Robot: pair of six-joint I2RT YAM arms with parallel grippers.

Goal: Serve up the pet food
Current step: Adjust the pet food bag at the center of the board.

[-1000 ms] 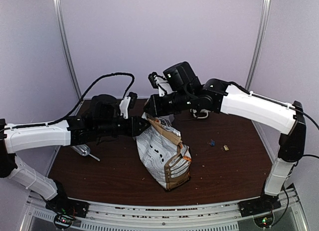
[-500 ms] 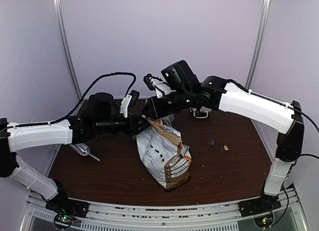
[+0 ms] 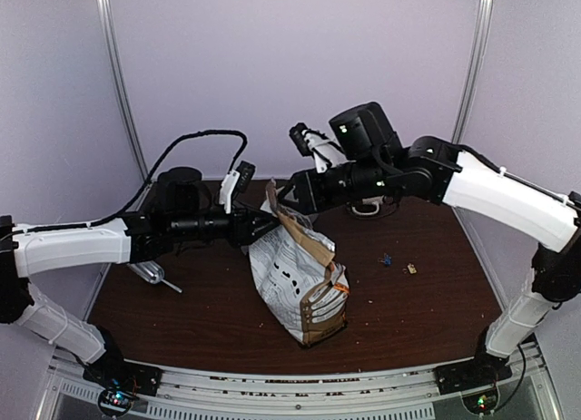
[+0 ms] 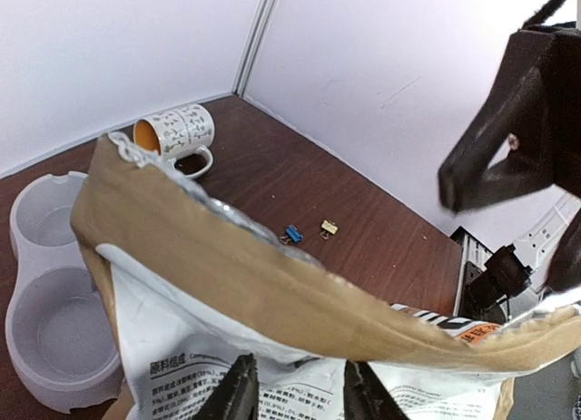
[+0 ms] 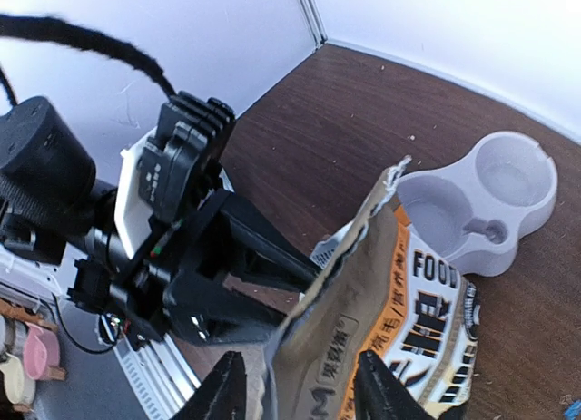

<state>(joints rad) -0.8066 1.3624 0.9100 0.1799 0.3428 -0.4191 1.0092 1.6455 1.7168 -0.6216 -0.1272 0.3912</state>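
No kibble shows in any view. The printed paper bag stands at the table's middle, its torn tan top flap upright. My left gripper is at the bag's upper left side; in the left wrist view it is open, with the bag's white printed side between and just beyond the fingers. My right gripper is at the flap's right; in the right wrist view it is open, with the bag's top between its fingers. The grey double bowl stands empty behind the bag and also shows in the right wrist view.
A patterned mug lies on its side near the bowl. A blue binder clip and a gold binder clip lie right of the bag. A clear scoop-like tool lies at the left. Purple walls enclose the table.
My right arm has swung right and slightly up. The tan flap now stands more upright. My left gripper has stayed at the bag's left side.
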